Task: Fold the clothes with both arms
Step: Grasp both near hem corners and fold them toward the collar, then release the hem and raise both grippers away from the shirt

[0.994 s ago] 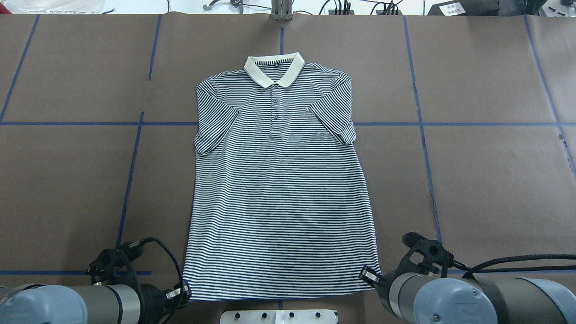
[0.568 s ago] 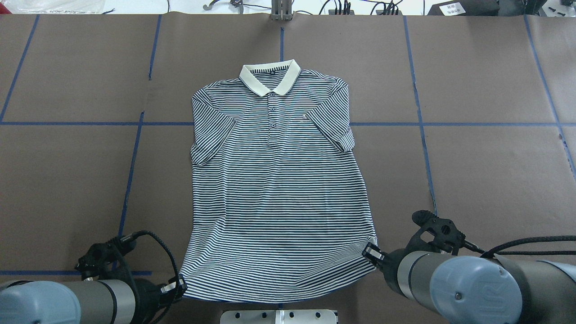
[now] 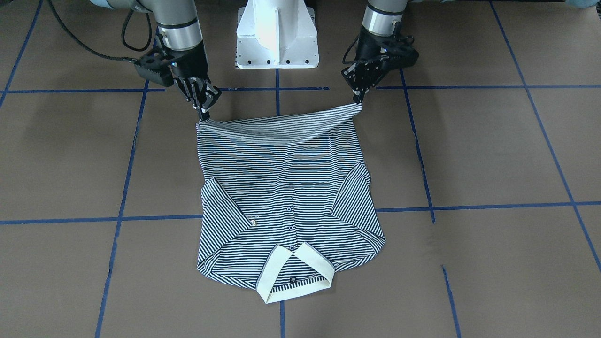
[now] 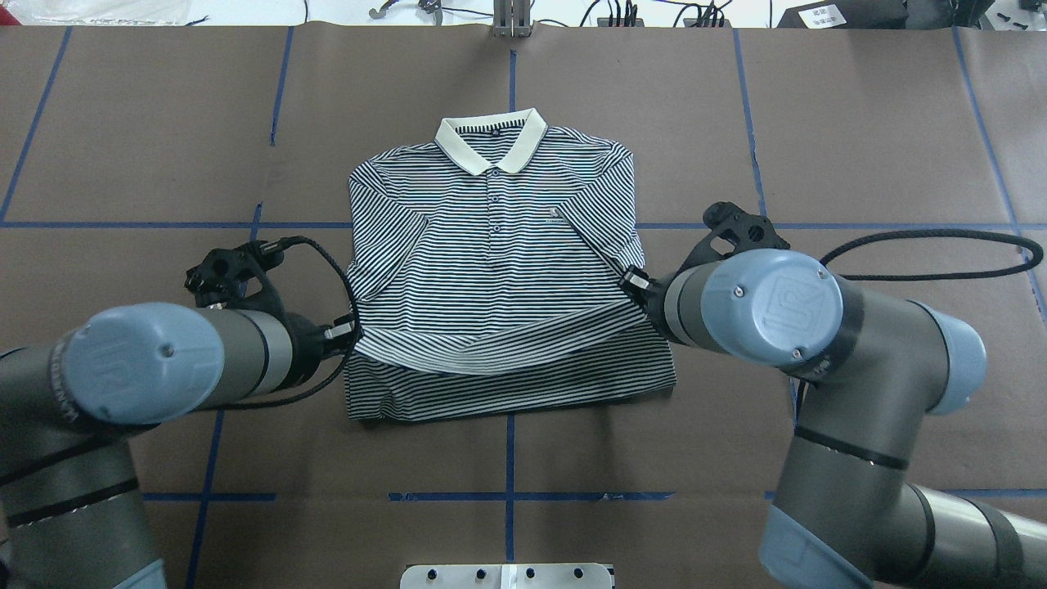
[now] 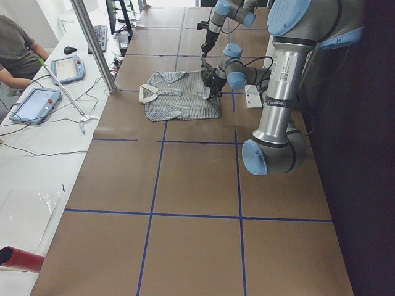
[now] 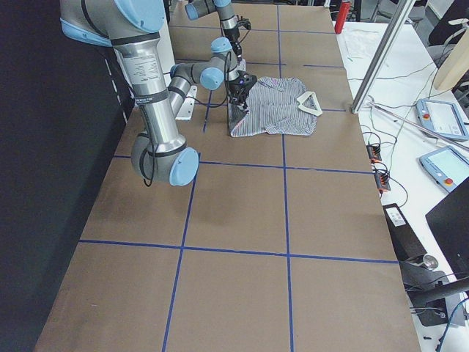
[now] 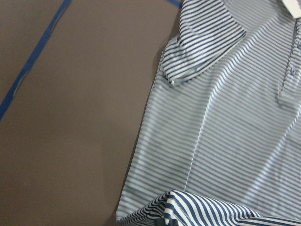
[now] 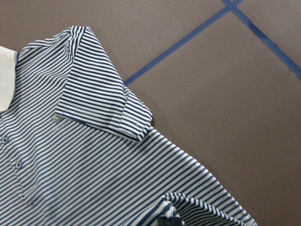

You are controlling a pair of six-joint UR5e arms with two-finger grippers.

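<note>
The striped polo shirt (image 4: pixel 491 237) lies face up on the brown table, its cream collar (image 4: pixel 491 135) at the far end. My left gripper (image 4: pixel 348 331) is shut on the hem's left corner, and my right gripper (image 4: pixel 634 282) is shut on its right corner. Both hold the hem raised over the shirt's middle, so the lower part doubles back and sags between them. In the front-facing view the left gripper (image 3: pixel 359 99) and right gripper (image 3: pixel 203 114) pinch the lifted hem (image 3: pixel 281 129). The wrist views show the held hem fold (image 7: pixel 188 207) (image 8: pixel 188 207) at the bottom edge.
The white pedestal base (image 3: pixel 277 33) stands at the near table edge behind the shirt. Blue tape lines (image 4: pixel 818 226) cross the brown table cover. In the exterior left view a seated operator (image 5: pixel 15 43), tablets (image 5: pixel 34 102) and a metal post (image 5: pixel 92 43) are at the far side.
Both grippers have lifted the hem corners from the table's near edge and carried them toward the collar. The shirt's lower part now folds over its middle.
</note>
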